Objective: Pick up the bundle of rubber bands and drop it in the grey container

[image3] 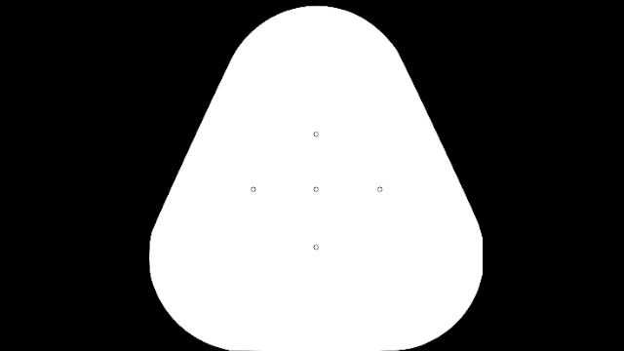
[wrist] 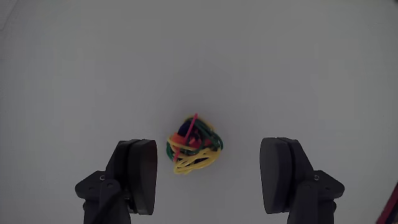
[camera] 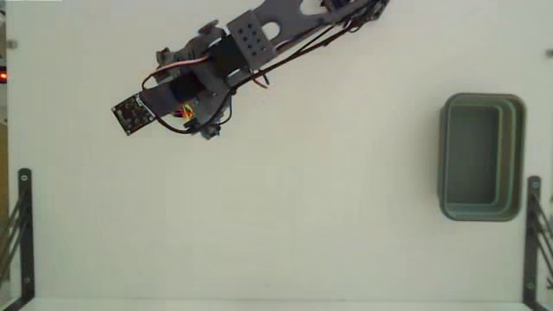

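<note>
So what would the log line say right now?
gripper: open, straddling bundle of rubber bands | bundle: on table, ungrasped | grey container: empty

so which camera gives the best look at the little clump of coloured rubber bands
The wrist view. There the tiny knotty bundle of yellow, red and green rubber bands lies in plain sight on the white table, between the open gripper's dark fingers. In the fixed view the arm covers it almost entirely; only a speck of colour shows under the arm.

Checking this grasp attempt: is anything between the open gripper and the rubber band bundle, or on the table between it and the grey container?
Nothing visible. The bundle of rubber bands lies between the gripper's open fingers, and bare table stretches toward the grey container.
</note>
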Robot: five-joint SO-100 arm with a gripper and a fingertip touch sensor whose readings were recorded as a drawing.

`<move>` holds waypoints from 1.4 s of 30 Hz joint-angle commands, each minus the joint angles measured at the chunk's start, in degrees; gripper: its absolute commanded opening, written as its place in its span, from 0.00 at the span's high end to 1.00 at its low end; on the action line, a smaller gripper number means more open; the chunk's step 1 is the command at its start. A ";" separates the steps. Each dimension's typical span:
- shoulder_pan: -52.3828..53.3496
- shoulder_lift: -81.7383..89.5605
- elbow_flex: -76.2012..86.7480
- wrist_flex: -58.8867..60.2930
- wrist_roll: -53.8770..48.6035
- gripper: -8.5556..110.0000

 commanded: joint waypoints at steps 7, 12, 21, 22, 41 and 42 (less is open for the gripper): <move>0.54 1.56 -2.51 -0.50 0.26 0.00; 0.54 1.56 -2.51 -0.50 0.26 0.00; 0.54 1.56 -2.51 -0.50 0.26 0.00; 0.54 1.56 -2.51 -0.50 0.26 0.00; 0.54 1.75 1.48 -4.30 0.26 0.00; 0.54 1.76 1.74 -4.56 0.26 0.00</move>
